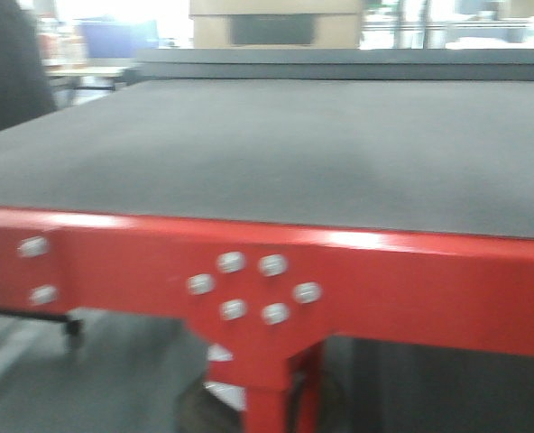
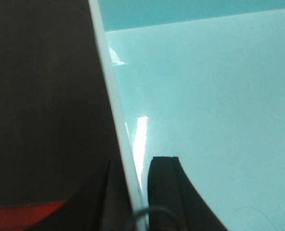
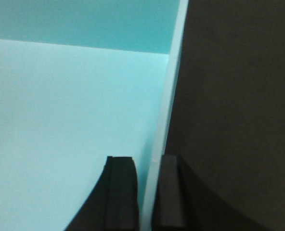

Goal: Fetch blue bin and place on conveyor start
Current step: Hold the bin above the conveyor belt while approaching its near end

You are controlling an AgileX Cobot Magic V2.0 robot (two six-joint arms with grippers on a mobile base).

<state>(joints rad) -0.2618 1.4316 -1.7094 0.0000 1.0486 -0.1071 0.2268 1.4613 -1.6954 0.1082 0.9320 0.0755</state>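
The blue bin (image 2: pixel 205 96) is pale turquoise and fills the left wrist view; its pale rim runs down to my left gripper (image 2: pixel 135 192). That gripper is shut on the bin's left wall, one finger inside, one outside. In the right wrist view the blue bin (image 3: pixel 60 106) fills the left side. My right gripper (image 3: pixel 147 192) is shut on its right wall in the same way. The conveyor start (image 1: pixel 267 153) is a wide dark grey belt with a glossy red end edge (image 1: pixel 384 271) and silver bolts, close in front. Neither the bin nor the grippers show in the front view.
Dark grey belt (image 2: pixel 41 96) lies beneath the bin's left side, with a bit of red edge (image 2: pixel 22 214) at the bottom. Dark belt (image 3: pixel 234 106) also lies to the right of the bin. A dark-clothed figure (image 1: pixel 10 63) stands at the far left. A cardboard box (image 1: pixel 276 23) sits beyond the belt.
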